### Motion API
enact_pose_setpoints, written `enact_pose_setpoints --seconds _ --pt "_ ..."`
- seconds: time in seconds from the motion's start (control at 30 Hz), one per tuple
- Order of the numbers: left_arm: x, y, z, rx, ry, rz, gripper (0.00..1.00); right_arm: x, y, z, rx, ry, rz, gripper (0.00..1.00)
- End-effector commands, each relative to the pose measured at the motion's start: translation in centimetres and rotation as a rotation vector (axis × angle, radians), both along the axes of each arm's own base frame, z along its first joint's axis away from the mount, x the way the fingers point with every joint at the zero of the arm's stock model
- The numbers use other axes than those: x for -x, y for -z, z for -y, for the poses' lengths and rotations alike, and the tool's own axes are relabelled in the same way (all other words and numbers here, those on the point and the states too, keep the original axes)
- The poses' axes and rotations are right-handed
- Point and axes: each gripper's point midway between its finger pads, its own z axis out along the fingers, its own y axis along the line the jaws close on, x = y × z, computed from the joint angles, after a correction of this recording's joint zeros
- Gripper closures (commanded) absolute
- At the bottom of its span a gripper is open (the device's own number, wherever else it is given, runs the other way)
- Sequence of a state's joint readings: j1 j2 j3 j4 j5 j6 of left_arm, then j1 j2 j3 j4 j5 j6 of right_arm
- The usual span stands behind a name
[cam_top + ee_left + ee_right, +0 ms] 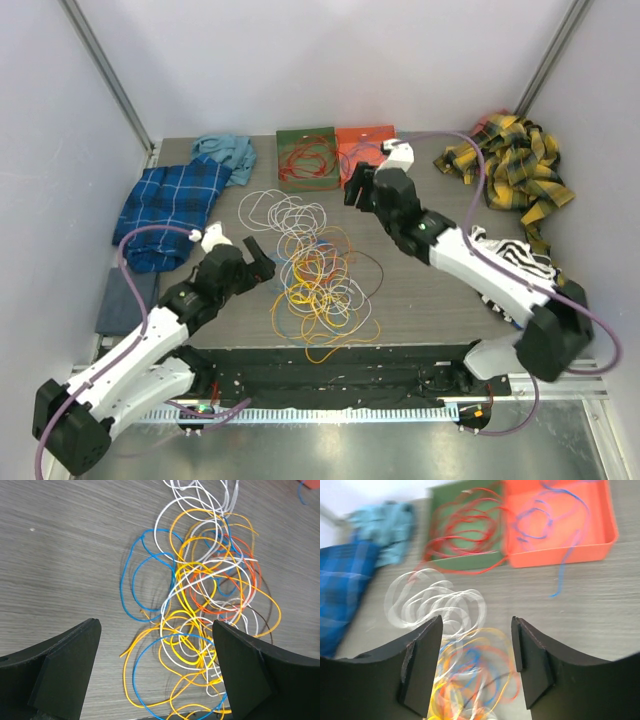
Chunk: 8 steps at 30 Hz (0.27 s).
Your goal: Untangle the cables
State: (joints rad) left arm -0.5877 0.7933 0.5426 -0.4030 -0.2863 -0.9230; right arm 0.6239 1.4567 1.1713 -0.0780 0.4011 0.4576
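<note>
The left gripper (156, 626) has its jaws spread wide with nothing between them, and hovers beside the left edge of the tangle of cables (318, 285). Yellow, blue, white and orange loops run through the gap and pile up ahead of it and towards its right finger. The right gripper (476, 621) also has its jaws apart and empty, above the far end of the same heap. White loops (437, 602) lie just ahead and left of its fingers, with the coloured mass below them. Nothing solid stands between either gripper and the wires, which cross one another many times. Farther ahead of the right jaws, two trays sit side by side and touching: a green tray (465, 562) holding red cables (465, 525) and an orange tray (560, 555) holding a blue cable (535, 520) that trails over its near wall. Five pieces of fabric ring the table: a blue plaid cloth (170, 205), a teal cloth (225, 150), a grey cloth (125, 300), a yellow plaid cloth (510, 165) and a striped cloth (515, 255).
</note>
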Motion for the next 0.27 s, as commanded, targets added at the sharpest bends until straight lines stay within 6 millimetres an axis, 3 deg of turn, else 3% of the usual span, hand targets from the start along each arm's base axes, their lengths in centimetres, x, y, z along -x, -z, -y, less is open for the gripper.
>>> enact_pose_setpoints --seconds 0.0,0.03,0.07,0.23 --pt "-1.0 -0.7 -1.1 -0.114 -0.035 -0.033 0.00 4.8 0.4 1.3 0.005 0.021 0.022 0.34" --pt "-1.1 -0.6 -1.0 -0.123 -0.034 -0.045 0.00 6.1 2.3 1.8 0.024 0.018 -0.006 0.34" --pt "-1.1 -0.1 -1.0 -0.140 -0.032 -0.071 0.00 7.5 1.7 1.9 0.001 0.011 0.008 0.34" --pt "-1.4 -1.1 -0.1 -0.120 0.014 -0.043 0.00 10.3 3.6 4.0 0.028 0.010 0.000 0.35"
